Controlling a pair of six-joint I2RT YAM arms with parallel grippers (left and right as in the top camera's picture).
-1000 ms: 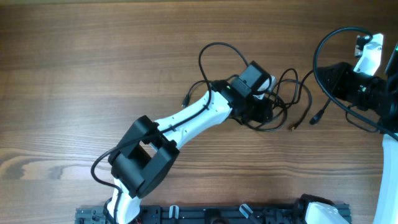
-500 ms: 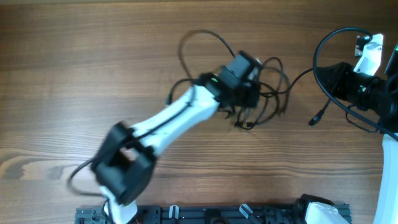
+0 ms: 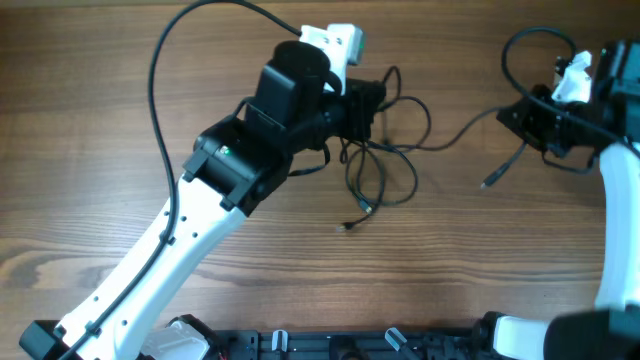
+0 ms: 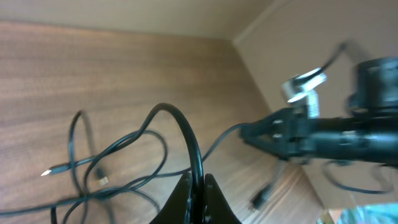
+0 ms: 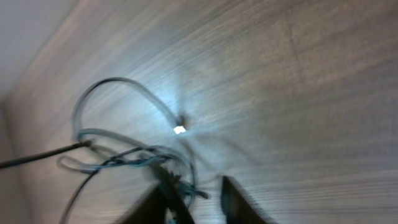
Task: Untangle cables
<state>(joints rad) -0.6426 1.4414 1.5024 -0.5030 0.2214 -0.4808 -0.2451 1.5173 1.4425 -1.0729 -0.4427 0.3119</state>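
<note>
The cables are thin black cords in loose loops on the wooden table, with a plug end at the front. My left gripper is at the bunch's upper left. In the left wrist view it is shut on one arching black cable, with more loops to the left. One cord runs right to my right gripper, and a plug hangs below it. The right wrist view is blurred. That gripper has its fingers apart, with tangled cable against its left finger.
A thick black arm cable arcs over the left arm, and another loops by the right arm. The right arm shows in the left wrist view. The table's far edge meets a wall.
My left arm has swung up and to the left, holding a cable and dragging the bunch left and spreading it. The right gripper moved down, and the plug below it moved left.
</note>
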